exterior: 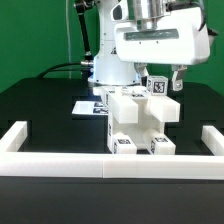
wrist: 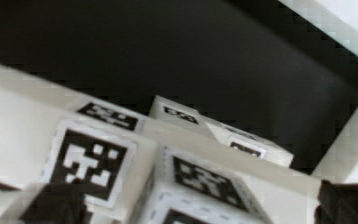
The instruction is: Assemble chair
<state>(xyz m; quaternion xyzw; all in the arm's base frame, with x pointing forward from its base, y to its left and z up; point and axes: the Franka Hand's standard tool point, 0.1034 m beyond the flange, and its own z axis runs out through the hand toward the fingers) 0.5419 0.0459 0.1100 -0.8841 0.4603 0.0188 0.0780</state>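
Note:
The partly built white chair (exterior: 140,125) stands just behind the front rail, a stack of blocky parts with black-and-white tags on its front faces. My gripper (exterior: 157,80) hangs right above its back, fingers spread either side of a small tagged piece (exterior: 157,86) at the top of the stack. In the wrist view the two dark fingertips (wrist: 59,206) stand far apart at the picture's edge. Tagged white chair blocks (wrist: 197,176) lie between and beyond them. The jaws are open, and I see nothing pinched between them.
A long low white border rail (exterior: 110,166) runs along the front of the black table, with side rails running back at the exterior view's left (exterior: 20,135) and right (exterior: 210,140). The marker board (exterior: 90,105) lies flat behind the chair. The arm's base stands at the back.

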